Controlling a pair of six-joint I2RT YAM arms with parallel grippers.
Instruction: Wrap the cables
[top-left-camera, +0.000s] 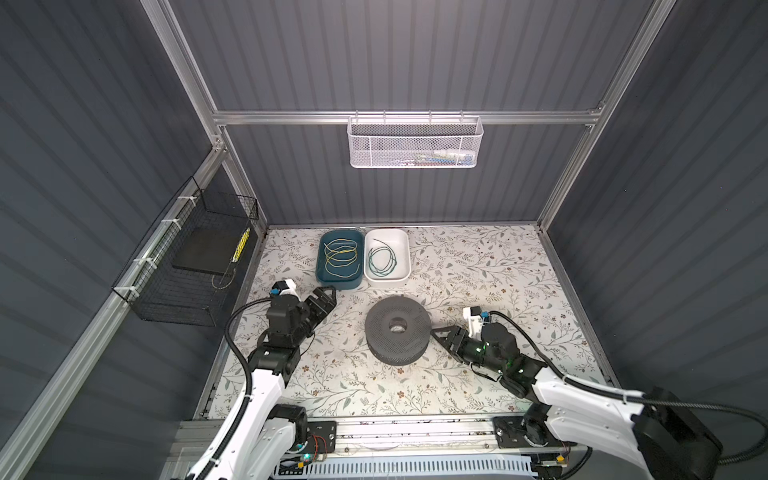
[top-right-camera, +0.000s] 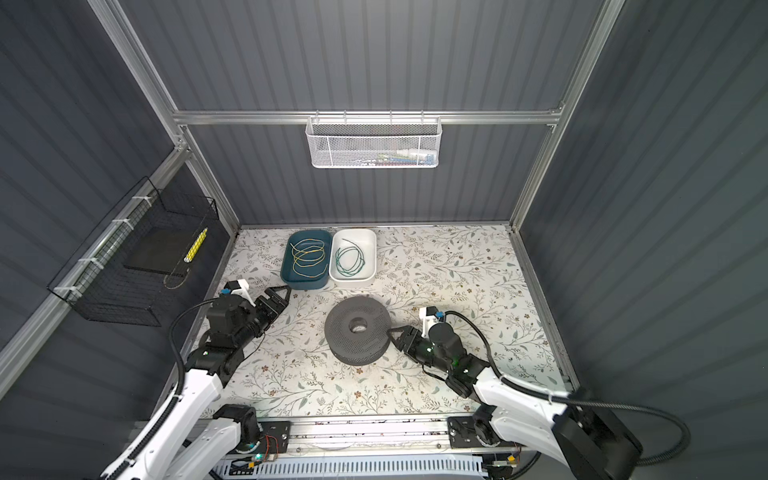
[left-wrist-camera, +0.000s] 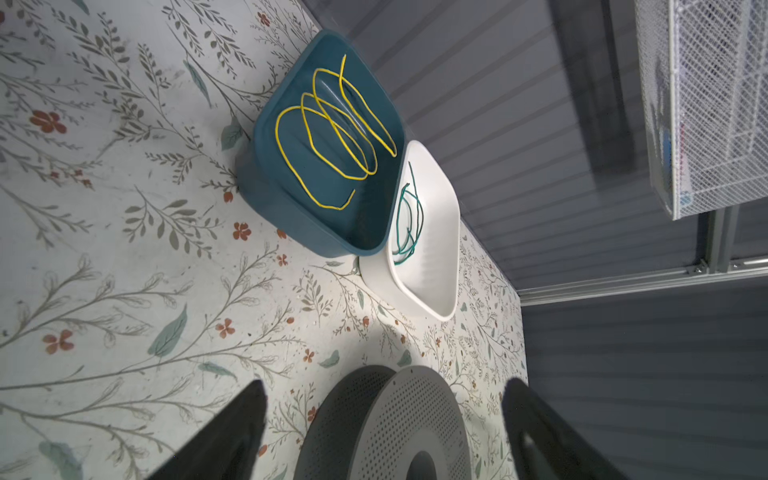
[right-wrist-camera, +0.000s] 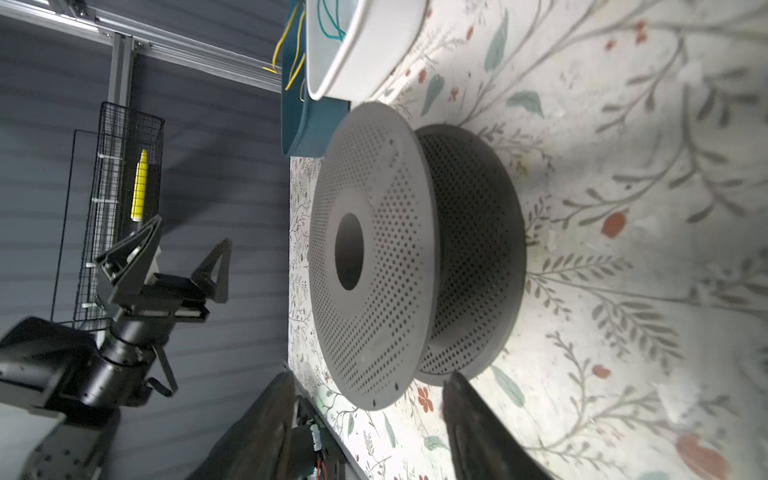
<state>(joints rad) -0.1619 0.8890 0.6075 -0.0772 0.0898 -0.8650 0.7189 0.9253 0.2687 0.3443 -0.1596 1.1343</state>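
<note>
Your right pincer (top-left-camera: 436, 337) sits low at the right edge of the spool (top-left-camera: 384, 322) with its jaws apart. In the right wrist view you can see the rim of the upper flange lying in the gap between the two fingers. Whether either finger touches that rim, I cannot tell.

Your left pincer (top-left-camera: 327, 297) is spread wide too, with nothing between its jaws. It hovers over the desk (top-left-camera: 498, 291) just beside the near left corner of the teal tub (top-left-camera: 322, 266), well apart from the spool.

You will find both cables at the back of the desk, close to the rear wall. The yellow cable (left-wrist-camera: 328, 205) lies in loose, overlapping loops on the floor of the teal tub. The green cable (left-wrist-camera: 419, 208) lies in a smaller loose coil in the white tub (top-left-camera: 405, 253), which stands against the teal tub's right side in both top views.

The grey perforated spool rests flat on one flange near the middle of the desk, in front of the two tubs.
</note>
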